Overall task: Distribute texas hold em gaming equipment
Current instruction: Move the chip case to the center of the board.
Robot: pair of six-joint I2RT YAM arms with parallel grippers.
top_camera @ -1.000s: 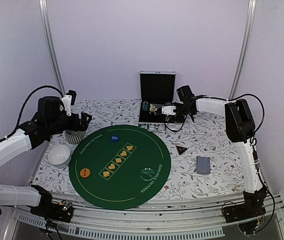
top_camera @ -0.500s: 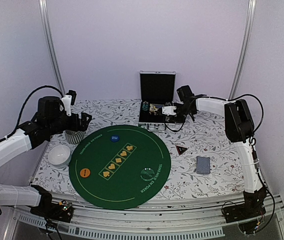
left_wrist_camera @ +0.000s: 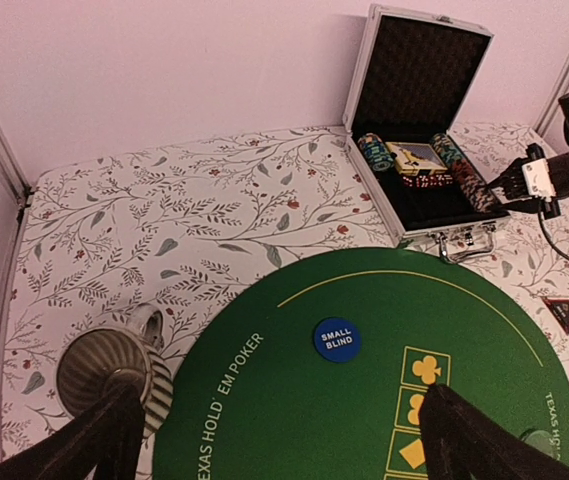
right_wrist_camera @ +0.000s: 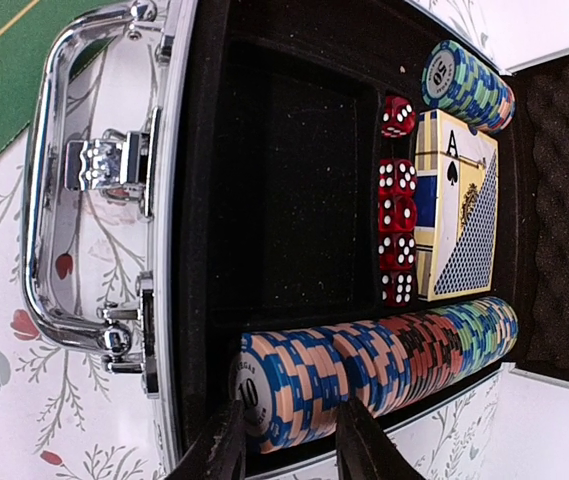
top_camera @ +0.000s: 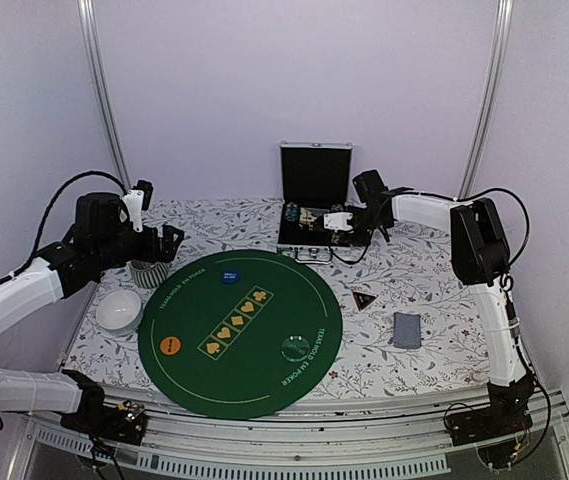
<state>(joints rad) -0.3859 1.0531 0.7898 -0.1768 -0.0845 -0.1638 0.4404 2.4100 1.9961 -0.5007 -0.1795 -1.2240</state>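
Fingers at the chips
The fingers [right_wrist_camera: 222, 450] of the right gripper [right_wrist_camera: 291, 420] sit each side of the striped poker chip row [right_wrist_camera: 394, 355] in the open silver metal case [right_wrist_camera: 94, 170]; squeezing or not, I cannot tell. Only this wrist view shows red dice [right_wrist_camera: 397, 215]. The left gripper [left_wrist_camera: 282, 400] is wide open, empty.

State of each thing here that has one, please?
Aluminium chip case: open, lid upright.
Left gripper: open, empty.
Right gripper: jaws astride multicoloured poker chip row; grip unclear.
White bowl: upright, empty.
Grey-blue-backed card deck: face down.

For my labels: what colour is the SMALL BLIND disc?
The disc is blue, lettered white; clearest in the left wrist view.
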